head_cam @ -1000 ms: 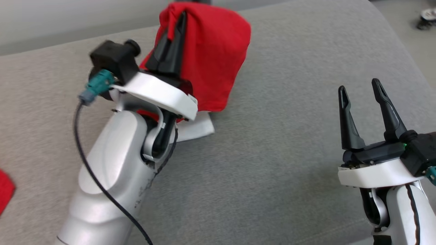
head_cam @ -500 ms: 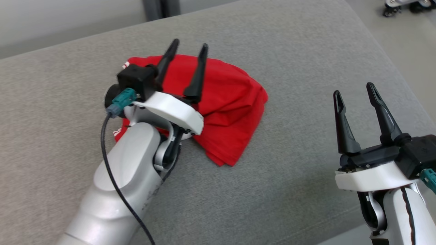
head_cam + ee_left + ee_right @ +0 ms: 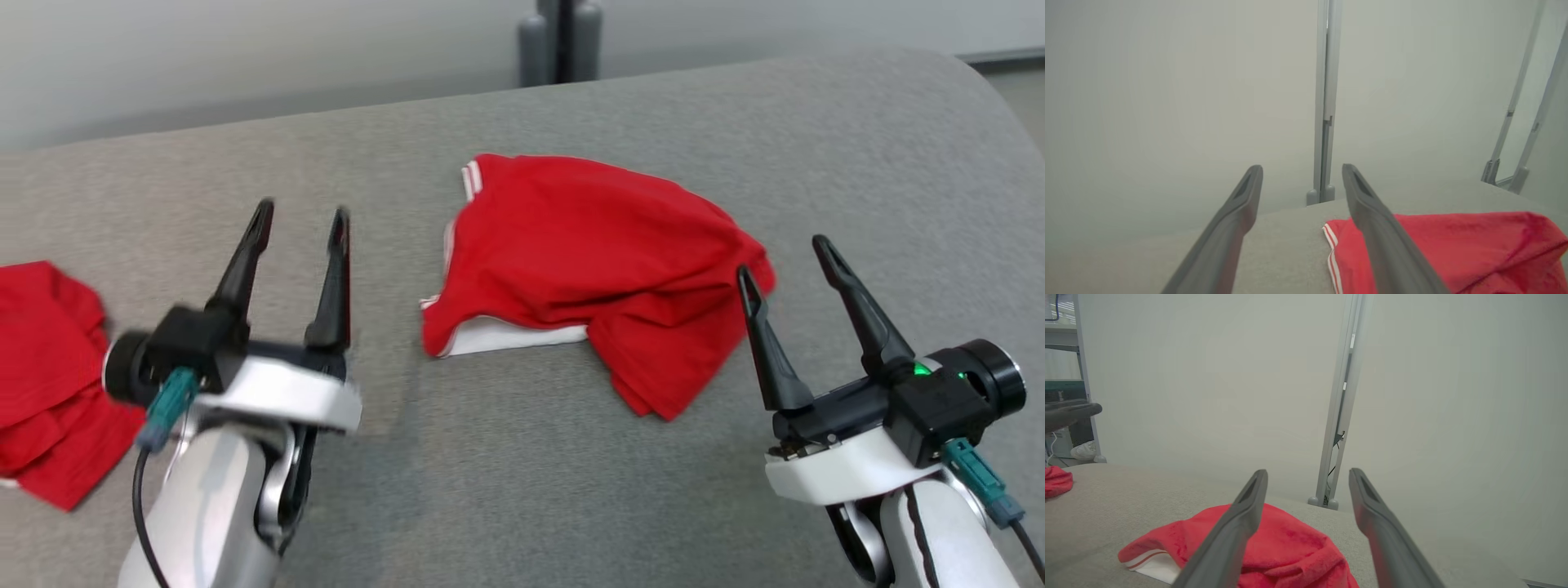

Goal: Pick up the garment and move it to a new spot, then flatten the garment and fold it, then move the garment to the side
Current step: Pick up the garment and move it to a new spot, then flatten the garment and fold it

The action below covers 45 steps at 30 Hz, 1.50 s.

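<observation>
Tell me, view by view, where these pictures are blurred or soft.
Head view: the left end effector is smeared by motion blur, while the right end effector and the red garment are sharper. Left wrist view: flat, hazy light, near fingers soft. Right wrist view: likewise, no glare.

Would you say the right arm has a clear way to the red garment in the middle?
Probably yes: the right gripper, jaws open, sits right by the near edge of the red garment, with nothing between them.
</observation>
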Tool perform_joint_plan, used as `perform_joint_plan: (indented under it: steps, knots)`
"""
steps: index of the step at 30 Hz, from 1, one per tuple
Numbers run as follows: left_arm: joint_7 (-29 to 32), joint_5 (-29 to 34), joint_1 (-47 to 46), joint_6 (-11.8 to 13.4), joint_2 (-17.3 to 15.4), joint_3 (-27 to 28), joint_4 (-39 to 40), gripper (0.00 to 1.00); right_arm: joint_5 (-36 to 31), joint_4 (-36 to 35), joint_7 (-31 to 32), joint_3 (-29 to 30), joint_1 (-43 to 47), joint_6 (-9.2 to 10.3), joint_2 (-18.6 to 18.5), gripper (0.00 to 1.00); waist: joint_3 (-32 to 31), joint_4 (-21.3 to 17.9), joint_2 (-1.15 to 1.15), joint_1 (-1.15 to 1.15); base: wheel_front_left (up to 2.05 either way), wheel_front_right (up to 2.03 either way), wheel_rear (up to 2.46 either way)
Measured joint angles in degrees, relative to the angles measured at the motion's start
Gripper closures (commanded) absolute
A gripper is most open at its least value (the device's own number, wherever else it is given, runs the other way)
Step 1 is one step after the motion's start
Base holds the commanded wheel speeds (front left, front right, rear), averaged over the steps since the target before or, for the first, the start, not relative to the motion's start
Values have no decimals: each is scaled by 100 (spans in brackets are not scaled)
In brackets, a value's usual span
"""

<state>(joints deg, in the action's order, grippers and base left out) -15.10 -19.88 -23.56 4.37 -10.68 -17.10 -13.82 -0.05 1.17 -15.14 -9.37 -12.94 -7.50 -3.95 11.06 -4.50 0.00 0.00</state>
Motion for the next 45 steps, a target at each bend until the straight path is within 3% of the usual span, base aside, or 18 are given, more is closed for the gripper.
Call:
perform_joint_plan:
  steps: [2, 10, 20, 29, 45]
  knots:
    - [0, 73, 430, 45, 83, 191, 165, 0, -10, 18, 0, -44, 58, 0, -31, 0, -74, 183, 0, 0, 0, 0, 0]
    - [0, 431, 1582, -218, 614, 597, 550, 0, -42, 140, 0, -159, 193, 0, -112, 0, -351, 706, 0, 0, 0, 0, 0]
    - [-4, 597, 1731, -431, 780, 705, 549, 0, 240, 644, -1, -580, 277, 0, -289, 0, -451, 1061, 0, 0, 0, 0, 0]
    - [-5, 149, 1713, -203, 782, 423, 483, 0, 594, 1849, 0, -1393, -253, 0, -695, 0, -211, 1730, 0, 0, 0, 0, 0]
    - [-4, -89, 1748, -74, 791, 136, 382, 0, 1160, 3645, 8, -1876, -1160, 0, -982, 0, 261, 2718, 0, 0, 0, 0, 0]
